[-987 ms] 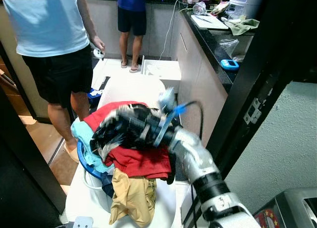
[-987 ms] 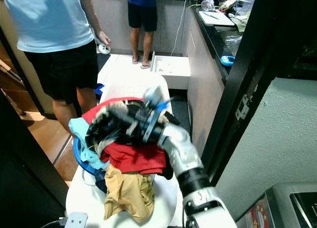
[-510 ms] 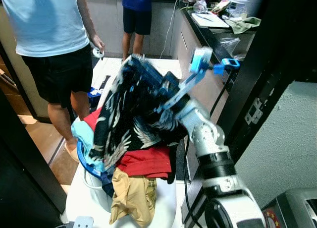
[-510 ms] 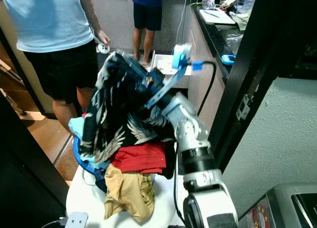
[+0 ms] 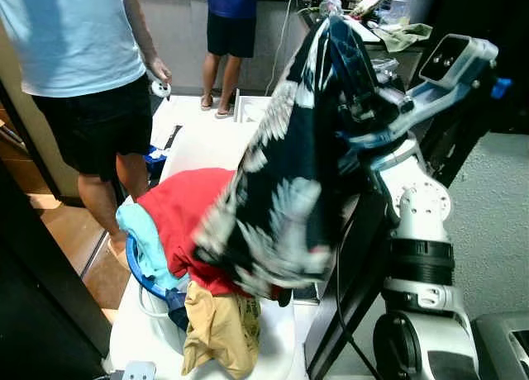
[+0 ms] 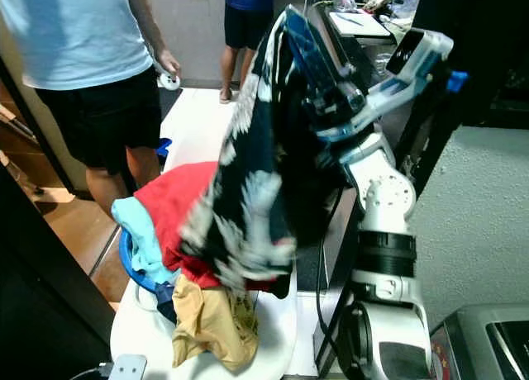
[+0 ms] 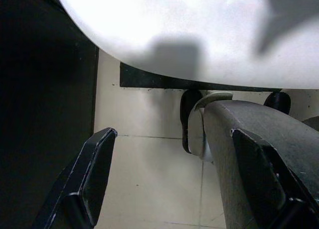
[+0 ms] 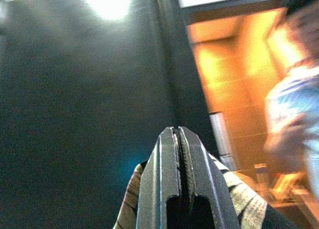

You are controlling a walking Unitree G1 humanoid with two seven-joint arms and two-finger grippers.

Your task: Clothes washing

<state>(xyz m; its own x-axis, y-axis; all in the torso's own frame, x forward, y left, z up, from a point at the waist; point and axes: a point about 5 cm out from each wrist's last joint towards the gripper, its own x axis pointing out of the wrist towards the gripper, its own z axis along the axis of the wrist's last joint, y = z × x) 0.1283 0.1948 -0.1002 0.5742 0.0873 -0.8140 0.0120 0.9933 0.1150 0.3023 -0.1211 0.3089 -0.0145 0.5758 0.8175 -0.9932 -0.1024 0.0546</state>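
One right hand (image 8: 178,154) pinching a patterned shirt (image 5: 289,173), its fingertips visible above the cloth.

shirt (image 5: 289,173) hanging over clothes pile (image 5: 182,231), person (image 5: 83,66) left

Patterned shirt (image 5: 289,173): soft matt cloth, dark with pale print, draping in folds. Red garment (image 5: 178,206) and tan garment (image 5: 219,330): matt cloth, creased. Right gripper (image 8: 179,154): matt black plastic, ribbed inner faces. White surface (image 5: 202,144): smooth, faintly glossy. Right arm (image 5: 417,223): smooth white and black, semi-gloss.
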